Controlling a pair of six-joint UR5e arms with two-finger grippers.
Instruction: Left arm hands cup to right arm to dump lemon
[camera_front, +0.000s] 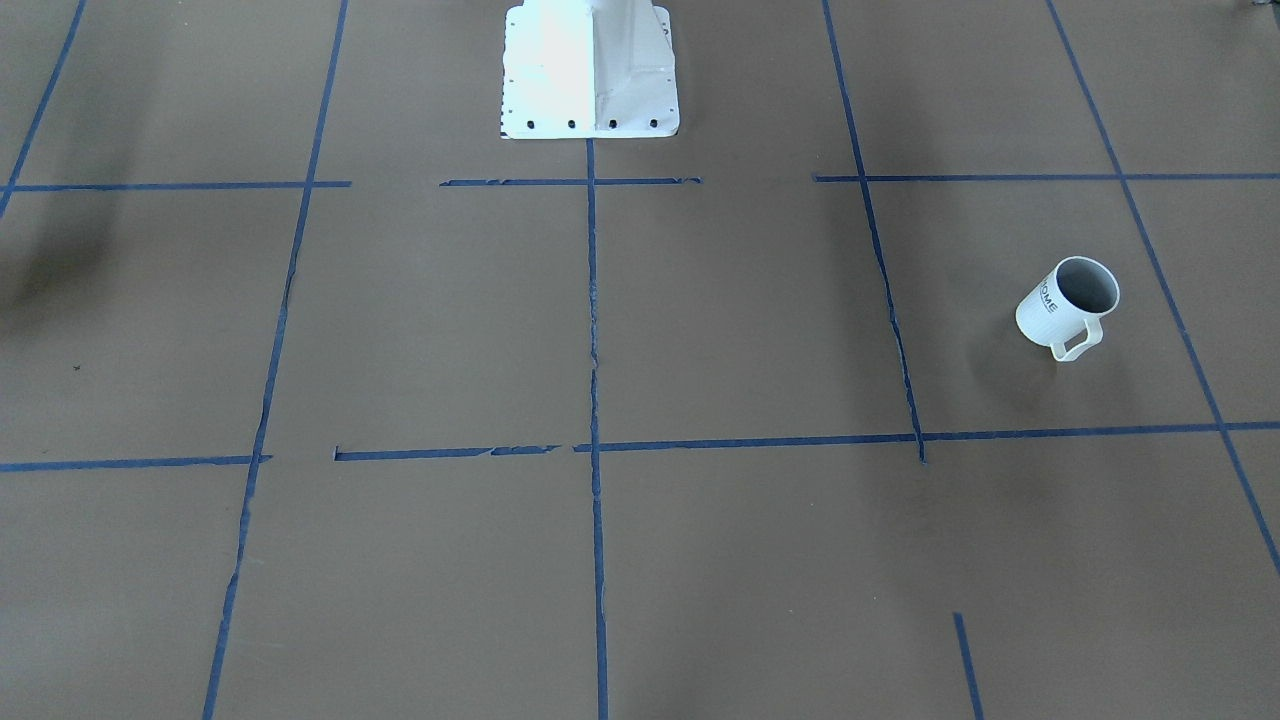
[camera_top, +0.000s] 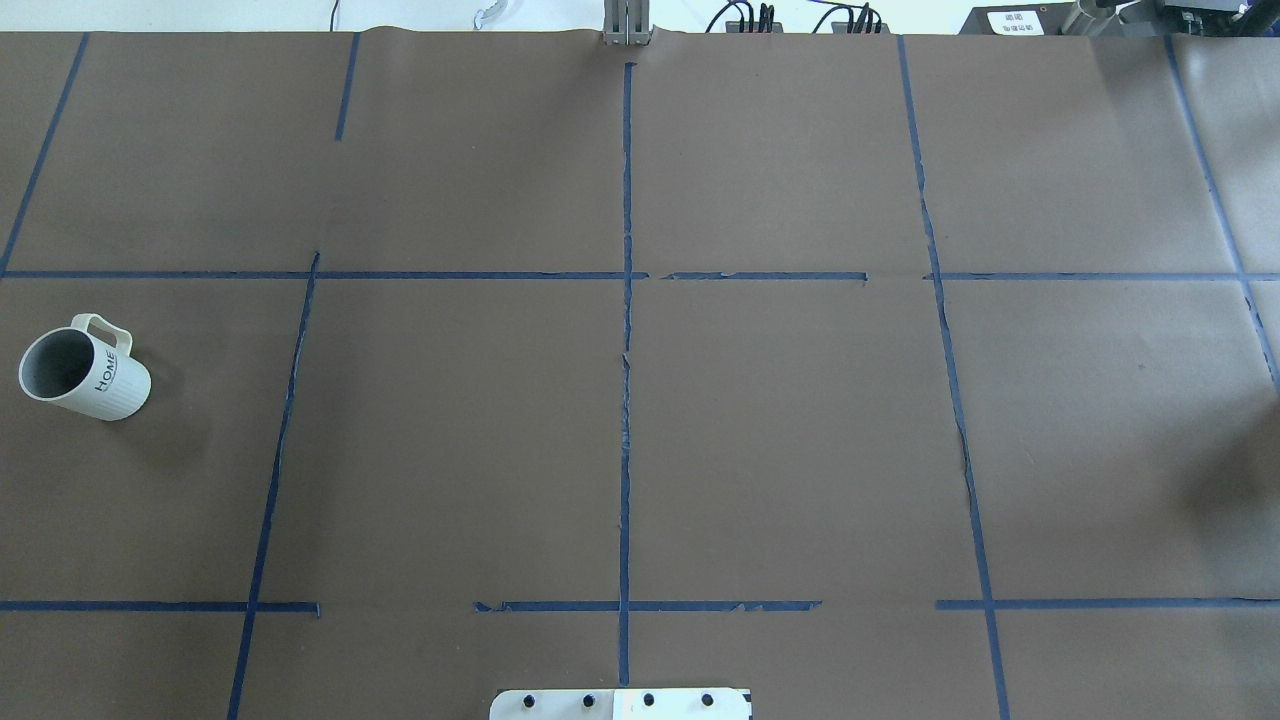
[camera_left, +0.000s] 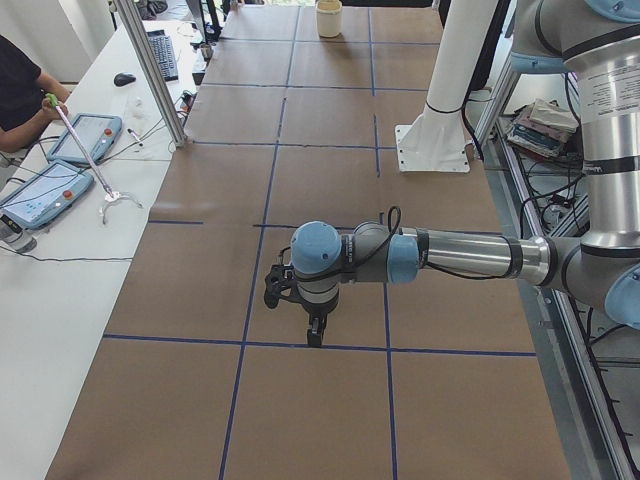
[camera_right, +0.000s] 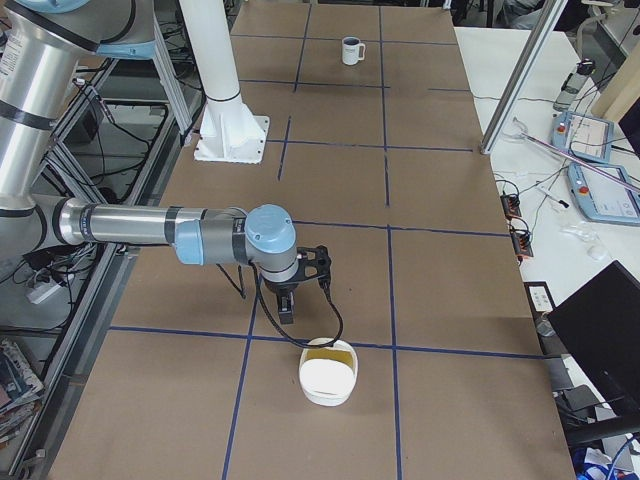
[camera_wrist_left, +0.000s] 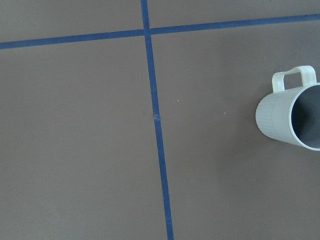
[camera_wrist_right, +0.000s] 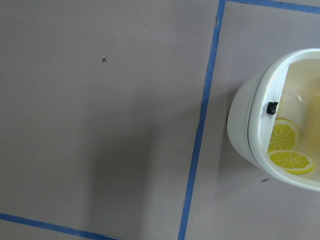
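Observation:
The off-white cup (camera_top: 85, 370) with "HOME" on its side stands upright at the table's left end, handle away from the robot. It also shows in the front view (camera_front: 1068, 308), far off in the right view (camera_right: 350, 50), and at the right edge of the left wrist view (camera_wrist_left: 290, 112). What shows of its grey inside looks bare; no lemon is visible. The left gripper (camera_left: 314, 335) hangs high over the table; I cannot tell if it is open. The right gripper (camera_right: 286, 310) hangs just short of a white bowl (camera_right: 328, 375); I cannot tell if it is open.
The white bowl (camera_wrist_right: 280, 145) has yellow slice shapes inside and sits at the table's right end, also far off in the left view (camera_left: 328, 18). The white pedestal base (camera_top: 620, 703) stands at the robot's edge. Blue tape lines grid the brown table. Operators' tablets lie on the side bench (camera_left: 60, 170).

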